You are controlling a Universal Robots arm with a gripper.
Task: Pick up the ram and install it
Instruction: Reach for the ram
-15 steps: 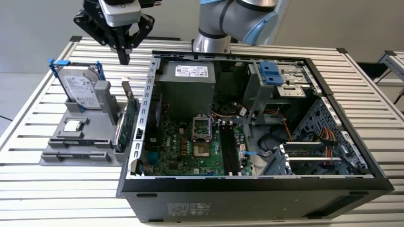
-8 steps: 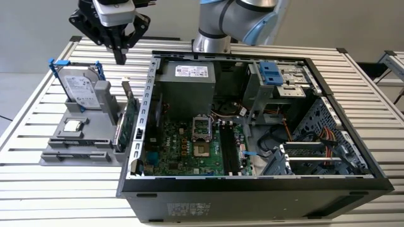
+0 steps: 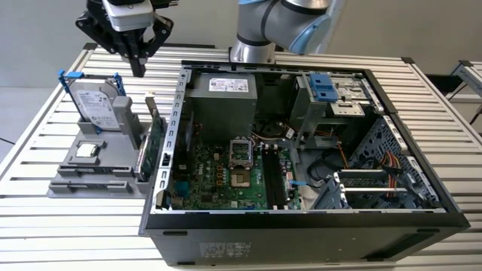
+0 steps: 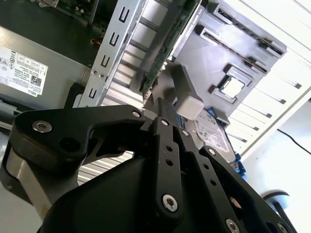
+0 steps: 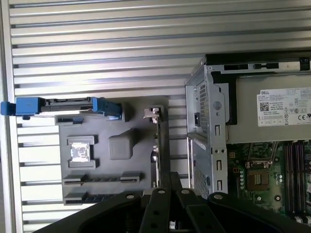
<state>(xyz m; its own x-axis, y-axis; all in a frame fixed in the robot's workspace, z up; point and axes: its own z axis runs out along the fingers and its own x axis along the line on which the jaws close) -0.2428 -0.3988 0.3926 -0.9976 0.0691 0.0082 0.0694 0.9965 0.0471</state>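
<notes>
Nearest in the exterior view, the open computer case [image 3: 301, 237] lies on its side on the slatted table [image 3: 75, 237], with the motherboard [image 3: 226, 180] exposed. Just beside it on the exterior view's left sits the grey tray [image 3: 68, 191]. The ram [image 3: 94, 184] appears to be the thin dark strip seated edge-up in the tray's closest slot. Only its narrow top edge shows, so its chips cannot be made out. The first wrist view looks straight down on that slot, where the ram [image 5: 92, 198] reads as a long bluish-dark line partly covered by the black linkage. That view also shows the memory sockets [image 5: 291, 165] on the board, which the exterior view gives only at a slant. Farther back on the tray are the processor chip [image 3: 88, 149] in its square pocket, the green expansion card [image 3: 153, 147] standing on edge along the tray's case-side edge, and the hard drive [image 3: 98, 107] propped up with blue clips. The second wrist view adds the grey block [image 4: 187, 104] beside the card. Farthest back, the gripper [image 3: 137, 72] hangs above the tray's rear end. It points straight down with its fingers pressed together and nothing between them, well apart from the ram. Both wrist views show the same closed tips [image 4: 160, 103] [image 5: 170, 180]. The arm [image 3: 279, 22] rises behind the case.
</notes>
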